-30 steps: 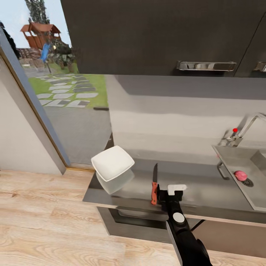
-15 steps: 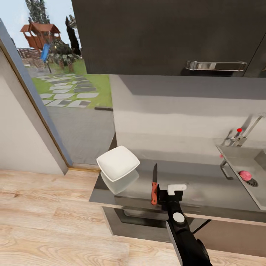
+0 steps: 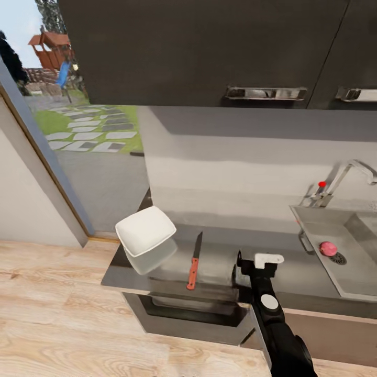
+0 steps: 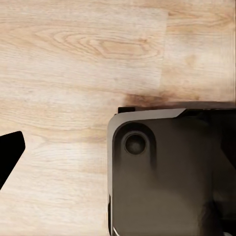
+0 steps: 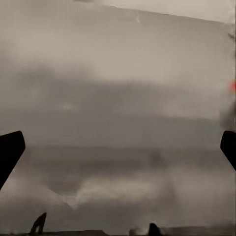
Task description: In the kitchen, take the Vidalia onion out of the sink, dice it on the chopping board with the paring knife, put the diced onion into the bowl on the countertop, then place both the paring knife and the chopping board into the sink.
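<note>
The paring knife [image 3: 193,262] lies on the grey countertop [image 3: 220,262], blade pointing toward the wall, just right of the white square bowl [image 3: 145,230]. My right gripper [image 3: 247,266] hovers at the countertop's front edge, a hand's width right of the knife; in the right wrist view its fingertips [image 5: 10,152] stand wide apart with nothing between them, facing the grey wall. A reddish Vidalia onion [image 3: 328,248] rests by the drain in the sink [image 3: 314,225] at the far right. The chopping board is out of view. My left gripper [image 4: 118,150] hangs over the wooden floor.
Dark wall cabinets [image 3: 209,52] hang above the worktop. A chrome tap [image 3: 340,178] with a red-tipped lever stands behind the basin. A glass door onto a garden [image 3: 78,131] is at the left. The robot's dark base [image 4: 167,172] sits below the left gripper.
The camera has swung right, shifting the scene left. My right gripper has moved right, away from the knife handle it stood beside. Knife, bowl and onion have not moved.
</note>
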Controlling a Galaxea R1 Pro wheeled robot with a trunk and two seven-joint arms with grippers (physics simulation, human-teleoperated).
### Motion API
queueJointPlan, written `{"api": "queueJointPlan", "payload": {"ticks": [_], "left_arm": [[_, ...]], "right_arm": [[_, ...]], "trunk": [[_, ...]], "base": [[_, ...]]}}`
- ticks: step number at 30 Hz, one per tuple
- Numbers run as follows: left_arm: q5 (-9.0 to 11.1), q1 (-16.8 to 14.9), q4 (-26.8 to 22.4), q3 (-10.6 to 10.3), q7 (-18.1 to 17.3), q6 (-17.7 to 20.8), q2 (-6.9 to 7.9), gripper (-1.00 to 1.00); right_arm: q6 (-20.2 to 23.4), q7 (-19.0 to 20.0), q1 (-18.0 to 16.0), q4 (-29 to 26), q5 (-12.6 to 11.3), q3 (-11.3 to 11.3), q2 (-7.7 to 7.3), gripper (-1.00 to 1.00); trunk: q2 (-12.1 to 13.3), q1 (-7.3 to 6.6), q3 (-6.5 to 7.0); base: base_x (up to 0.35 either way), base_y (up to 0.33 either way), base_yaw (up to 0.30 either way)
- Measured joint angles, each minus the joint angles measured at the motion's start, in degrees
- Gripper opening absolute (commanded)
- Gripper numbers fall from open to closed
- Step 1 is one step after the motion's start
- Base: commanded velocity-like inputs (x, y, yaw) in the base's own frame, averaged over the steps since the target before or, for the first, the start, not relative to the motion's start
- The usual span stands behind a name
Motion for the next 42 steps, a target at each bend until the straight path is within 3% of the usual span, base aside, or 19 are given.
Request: {"api": "queueJointPlan", "payload": {"ticks": [6, 14, 28, 42], "left_arm": [[-0.02, 0.0, 0.04, -0.15, 0.0, 0.0, -0.11, 1.0], [0.0, 0.0, 0.53, -0.2, 0.0, 0.0, -0.15, 1.0], [-0.16, 0.0, 0.77, -0.23, 0.0, 0.0, -0.15, 1.0], [-0.16, 0.0, 0.77, -0.15, 0.0, 0.02, -0.15, 1.0]], "right_arm": [[0.37, -0.02, 0.0, -6.27, 0.01, -0.63, -0.17, 1.0], [5.84, -0.09, 0.01, -11.27, 0.02, -0.53, -0.03, 1.0], [7.01, -0.1, 0.02, -12.4, 0.02, -0.58, -0.02, 1.0], [7.0, -0.1, 0.02, -12.41, 0.02, -0.6, -0.06, 1.0]], "trunk": [[0.0, 0.02, 0.0], [0.0, 0.02, 0.0], [0.0, 0.01, 0.13], [0.0, -0.01, 0.72]], "base": [[-0.153, -0.271, 0.0], [-0.2, -0.22, 0.0], [-0.176, -0.214, -0.167], [-0.022, -0.216, -0.257]]}}
